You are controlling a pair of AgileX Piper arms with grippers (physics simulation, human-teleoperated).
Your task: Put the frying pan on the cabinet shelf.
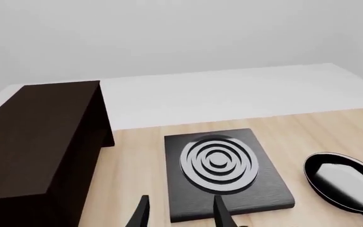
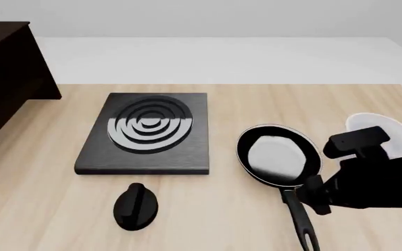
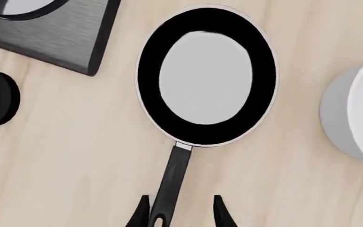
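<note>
Left wrist view: frying pan [image 1: 344,180], glossy black with a pale reflection, lies flat on the tabletop [image 1: 137,170] beside the stove plate [image 1: 222,172]; left end effector [image 1: 180,213] stands wide, empty. The cabinet [image 1: 39,142] is beyond the plate's opposite side.

Front view: right end effector [image 2: 311,196] is at the pan's handle [image 2: 299,219].

Right wrist view: fingers [image 3: 218,213] straddle the handle, apart from it; white bowl [image 3: 355,116] is near the pan.

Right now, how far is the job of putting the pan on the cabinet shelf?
Nothing is done yet: the frying pan lies on the table beside the stove plate. In hand: the right gripper, open, straddles the pan handle. Left: closing, lifting and carrying it to the cabinet at far left.
</note>
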